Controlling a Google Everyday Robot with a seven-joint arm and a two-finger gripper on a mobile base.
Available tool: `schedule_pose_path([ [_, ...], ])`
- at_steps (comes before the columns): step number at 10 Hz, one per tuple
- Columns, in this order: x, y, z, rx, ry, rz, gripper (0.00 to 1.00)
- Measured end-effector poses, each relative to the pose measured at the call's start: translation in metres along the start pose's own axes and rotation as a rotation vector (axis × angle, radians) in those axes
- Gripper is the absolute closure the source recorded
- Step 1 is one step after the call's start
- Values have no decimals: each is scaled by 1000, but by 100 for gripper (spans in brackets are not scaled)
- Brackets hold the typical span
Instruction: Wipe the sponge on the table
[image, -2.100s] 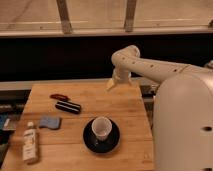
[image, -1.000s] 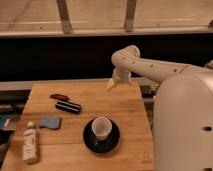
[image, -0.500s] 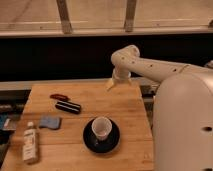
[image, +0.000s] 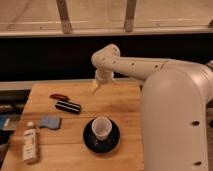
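Observation:
The blue-grey sponge (image: 49, 122) lies flat near the left edge of the wooden table (image: 125, 107). My gripper (image: 94, 87) hangs from the white arm over the table's back edge, near the middle. It is open and holds nothing. It is well away from the sponge, up and to the right of it, and apart from everything on the table.
A black bar (image: 67, 106) and a small red item (image: 59, 96) lie between the gripper and the sponge. A white bottle (image: 30, 142) lies at the front left. A white cup (image: 101, 127) stands on a dark saucer (image: 88, 141) at front centre. My white body fills the right.

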Motion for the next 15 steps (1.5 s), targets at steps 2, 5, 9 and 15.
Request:
schedule_pose_path([
  [2, -10, 69, -1, -36, -2, -116, 20],
  [5, -8, 162, 0, -114, 11, -308, 20],
  [9, -5, 171, 0, -124, 18, -334, 20],
  [15, -13, 196, 19, -254, 27, -394, 20],
])
